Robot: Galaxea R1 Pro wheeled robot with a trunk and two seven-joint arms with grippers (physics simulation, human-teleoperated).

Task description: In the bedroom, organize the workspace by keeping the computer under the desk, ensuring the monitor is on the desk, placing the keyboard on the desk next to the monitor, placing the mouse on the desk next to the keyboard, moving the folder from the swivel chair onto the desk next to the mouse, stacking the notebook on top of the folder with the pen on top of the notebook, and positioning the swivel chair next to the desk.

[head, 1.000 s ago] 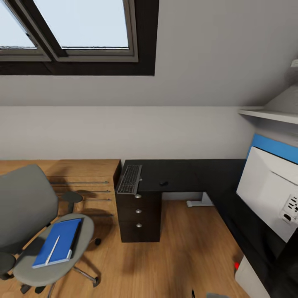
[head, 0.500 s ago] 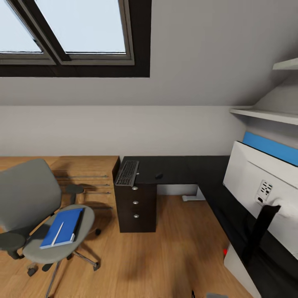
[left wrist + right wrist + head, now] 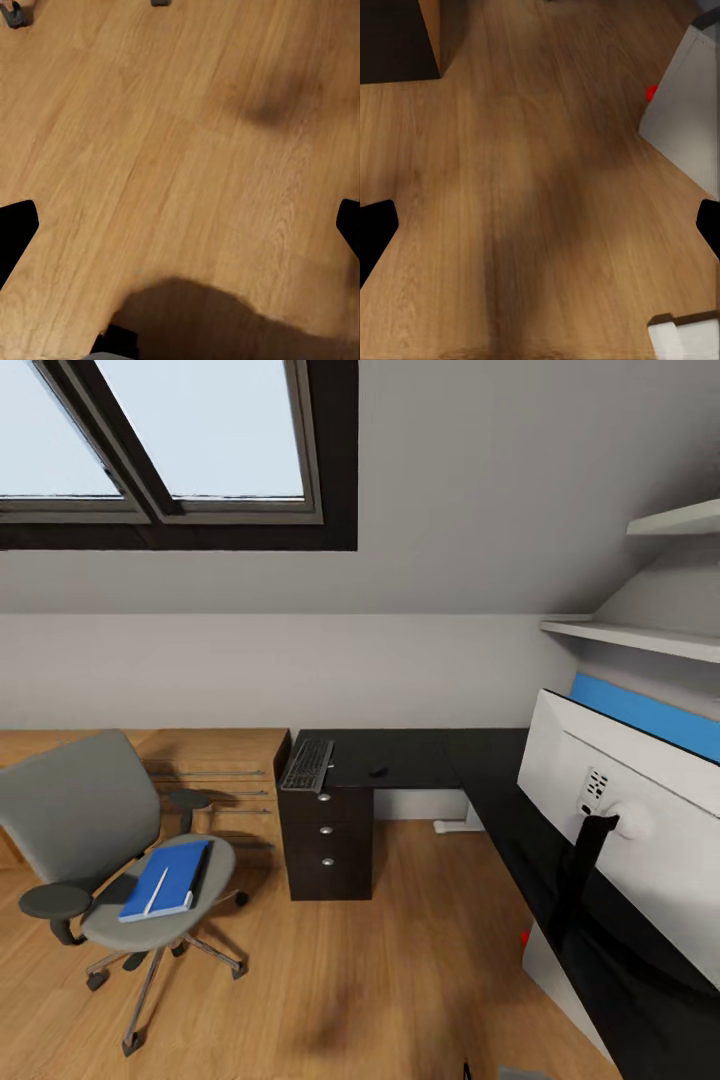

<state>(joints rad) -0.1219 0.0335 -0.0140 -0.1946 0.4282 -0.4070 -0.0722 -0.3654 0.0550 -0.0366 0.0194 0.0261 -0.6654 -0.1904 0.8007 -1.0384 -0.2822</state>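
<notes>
The grey swivel chair (image 3: 75, 815) stands on the floor left of the black desk (image 3: 420, 755). On its seat lies the blue folder (image 3: 170, 878) with the white pen (image 3: 156, 892) on top. A thin dark strip runs along the folder's right edge; I cannot tell if it is the notebook. The keyboard (image 3: 307, 764) and mouse (image 3: 378, 770) lie on the desk above the drawers. The monitor (image 3: 640, 830) stands on the desk's right wing, white back toward me. The computer (image 3: 555, 975) (image 3: 690, 97) sits under that wing. My left gripper (image 3: 180, 229) and right gripper (image 3: 540, 229) hang open over bare floor.
A light wood cabinet (image 3: 215, 780) with bar handles stands behind the chair. Dark drawers (image 3: 325, 845) hold up the desk's left end, and a white leg (image 3: 455, 823) stands further right. Wall shelves (image 3: 640, 635) and a blue panel (image 3: 650, 715) sit above the monitor. Chair wheels (image 3: 15, 13) are nearby.
The whole head view has pulled back and turned: chair, desk and monitor look smaller and more of the monitor's back and stand shows. Nothing on chair or desk has moved.
</notes>
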